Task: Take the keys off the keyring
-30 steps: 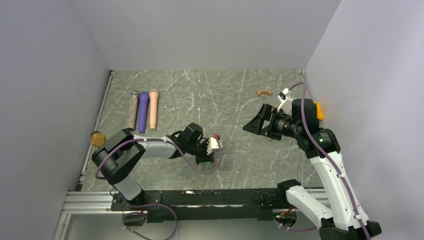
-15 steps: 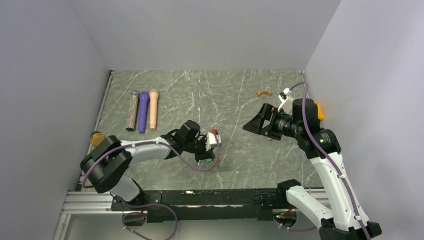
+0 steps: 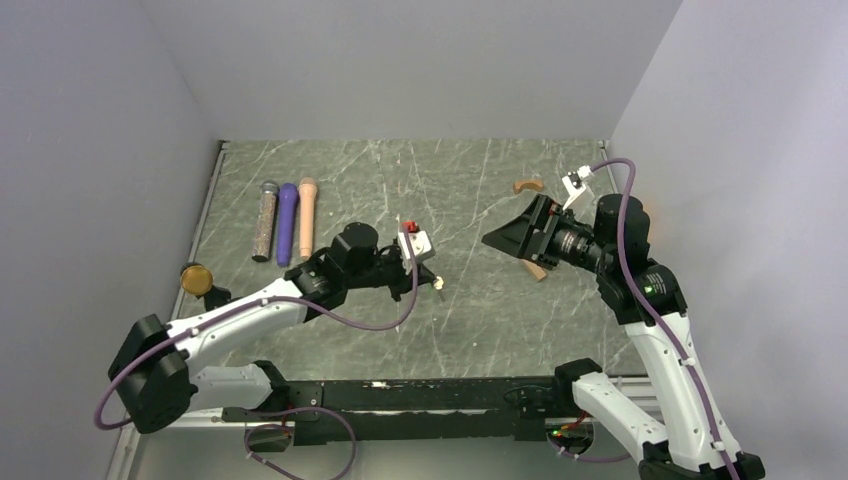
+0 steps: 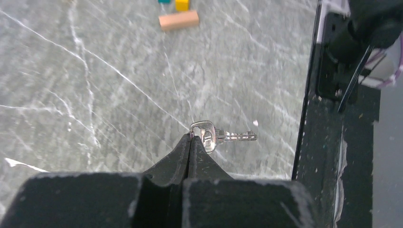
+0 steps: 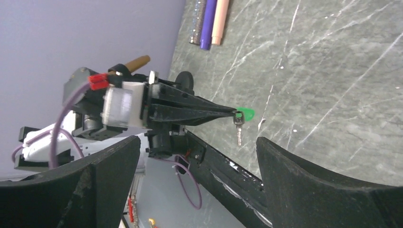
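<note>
My left gripper (image 4: 191,138) is shut on the thin silvery keyring (image 4: 198,125) and holds it above the table. A small silver key (image 4: 219,136) hangs from the ring. In the right wrist view the left gripper's fingers (image 5: 199,110) point right, with a bright green tag (image 5: 246,114) at their tip and the key (image 5: 238,132) dangling below it. In the top view the left gripper (image 3: 434,280) is near the table's middle. My right gripper (image 3: 503,240) is open and empty, aimed at the left gripper from the right and apart from it; it also shows in its own view (image 5: 198,145).
Three microphones (image 3: 286,222) lie side by side at the back left. A brown disc (image 3: 196,278) sits at the left edge. A wooden arch (image 3: 527,185) and a wooden block (image 3: 537,270) lie near the right arm. A tan block (image 4: 178,20) and a yellow block (image 4: 181,4) lie farther off. The black rail (image 4: 328,142) runs along the near edge.
My left arm has lifted off the table and swung toward the far side, carrying the keyring with the key. My right gripper has risen slightly and tilted.
</note>
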Tool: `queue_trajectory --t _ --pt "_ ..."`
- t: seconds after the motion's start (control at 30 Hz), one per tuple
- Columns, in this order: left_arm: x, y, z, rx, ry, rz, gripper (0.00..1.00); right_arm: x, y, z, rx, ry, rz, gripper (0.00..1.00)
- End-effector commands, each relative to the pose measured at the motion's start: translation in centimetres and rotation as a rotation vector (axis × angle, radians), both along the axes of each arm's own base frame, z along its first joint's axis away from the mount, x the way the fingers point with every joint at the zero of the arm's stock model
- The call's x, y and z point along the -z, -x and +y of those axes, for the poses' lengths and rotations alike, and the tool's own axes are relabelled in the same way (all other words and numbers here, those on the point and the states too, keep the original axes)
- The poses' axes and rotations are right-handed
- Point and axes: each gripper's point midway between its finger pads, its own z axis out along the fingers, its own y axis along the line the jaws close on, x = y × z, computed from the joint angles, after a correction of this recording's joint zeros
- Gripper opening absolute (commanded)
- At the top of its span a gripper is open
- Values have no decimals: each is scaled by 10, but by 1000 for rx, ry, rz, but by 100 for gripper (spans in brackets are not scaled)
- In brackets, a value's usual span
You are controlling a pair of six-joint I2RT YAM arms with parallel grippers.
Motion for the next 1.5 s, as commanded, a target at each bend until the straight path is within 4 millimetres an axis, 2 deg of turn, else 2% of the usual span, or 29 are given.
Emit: queue_trajectory --t 0.0,0.33,0.63,0.8,1.03,1.3,1.47 --pt "-60 -8 -1 -106 99 -29 0 -19 -2 10 -49 -67 -63 94" --pt "-128 -14 10 -317 191 14 0 -26 -5 23 -96 -126 -71 79" --pt "-167 -12 11 -406 277 3 0 -27 -4 54 -160 -152 -69 69" --pt "-175 -12 16 -451 306 10 0 -24 -2 74 -193 -173 -56 66" --pt "-178 -6 19 -457 327 10 0 -21 -1 90 -215 -177 -44 56" --pt "-180 1 18 -443 329 -2 0 -21 -5 100 -209 -182 -43 51" --pt "-181 2 20 -445 326 -14 0 -23 -7 103 -205 -186 -48 40"
